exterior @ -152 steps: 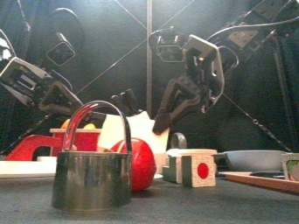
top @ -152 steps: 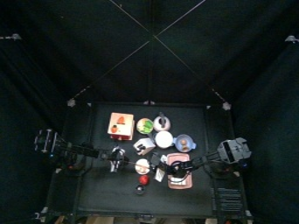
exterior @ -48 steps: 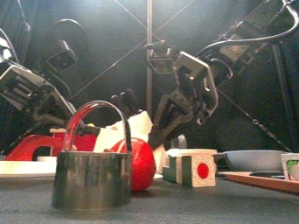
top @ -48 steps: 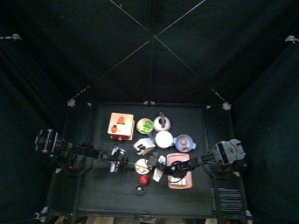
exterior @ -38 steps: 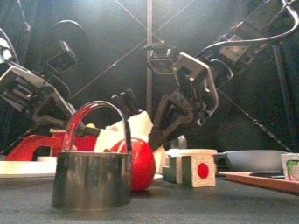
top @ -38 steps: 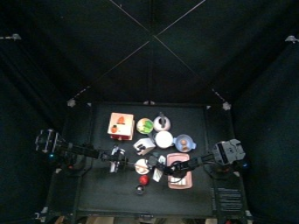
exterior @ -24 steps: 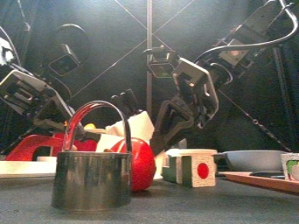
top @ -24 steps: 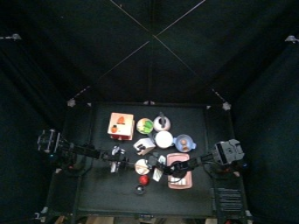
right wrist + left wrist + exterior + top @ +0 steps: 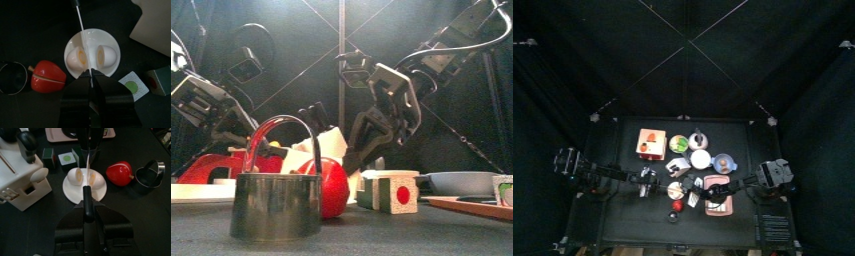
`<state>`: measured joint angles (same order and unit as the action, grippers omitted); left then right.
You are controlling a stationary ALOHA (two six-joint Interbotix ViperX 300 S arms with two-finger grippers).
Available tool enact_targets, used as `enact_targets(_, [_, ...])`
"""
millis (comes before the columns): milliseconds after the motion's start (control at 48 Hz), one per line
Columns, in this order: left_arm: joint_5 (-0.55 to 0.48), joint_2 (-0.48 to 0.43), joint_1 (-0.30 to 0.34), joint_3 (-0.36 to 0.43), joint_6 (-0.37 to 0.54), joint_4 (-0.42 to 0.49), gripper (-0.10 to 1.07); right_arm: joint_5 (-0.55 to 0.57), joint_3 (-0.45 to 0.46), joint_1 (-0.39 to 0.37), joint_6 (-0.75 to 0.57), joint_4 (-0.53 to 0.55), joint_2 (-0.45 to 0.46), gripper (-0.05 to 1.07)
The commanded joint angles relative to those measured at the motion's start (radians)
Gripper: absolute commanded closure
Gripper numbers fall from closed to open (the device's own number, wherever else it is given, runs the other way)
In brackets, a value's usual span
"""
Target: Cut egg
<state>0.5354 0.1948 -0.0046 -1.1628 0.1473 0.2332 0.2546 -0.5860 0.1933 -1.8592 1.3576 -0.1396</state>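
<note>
Your right arm has sunk toward the plate [image 9: 100, 37]. Its right gripper [image 9: 87, 75] pinches the knife [image 9: 81, 30] edge-down between the halves of the egg [image 9: 79, 56], likely to finish parting them. The left gripper [image 9: 87, 215] holds the knife's black handle.

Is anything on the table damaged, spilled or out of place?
Only the egg is altered: it lies in two halves, yolks facing each other, on the white plate, with the knife over the gap. Nothing spilled.
</note>
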Motion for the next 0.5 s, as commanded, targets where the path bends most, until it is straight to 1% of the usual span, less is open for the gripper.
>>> enact_targets(0, [0.003,0.048,-0.009,0.009,-0.002,0.002,0.59,0.005,0.009,-0.005,0.002,0.015,0.058,0.66])
enact_targets(125, [0.005,0.103,-0.015,0.003,-0.005,0.008,0.59,0.005,0.011,-0.005,0.002,0.044,0.077,0.65])
enact_targets(292, [0.003,0.169,-0.015,-0.002,-0.003,0.014,0.59,0.008,0.014,-0.015,-0.002,0.04,0.092,0.62])
enact_targets(396, [0.003,0.196,-0.015,-0.008,-0.003,0.011,0.59,0.008,0.015,-0.017,-0.002,0.038,0.101,0.56])
enact_targets(479, [0.005,0.215,-0.015,-0.015,-0.003,0.009,0.59,0.008,0.015,-0.015,-0.003,0.038,0.112,0.47])
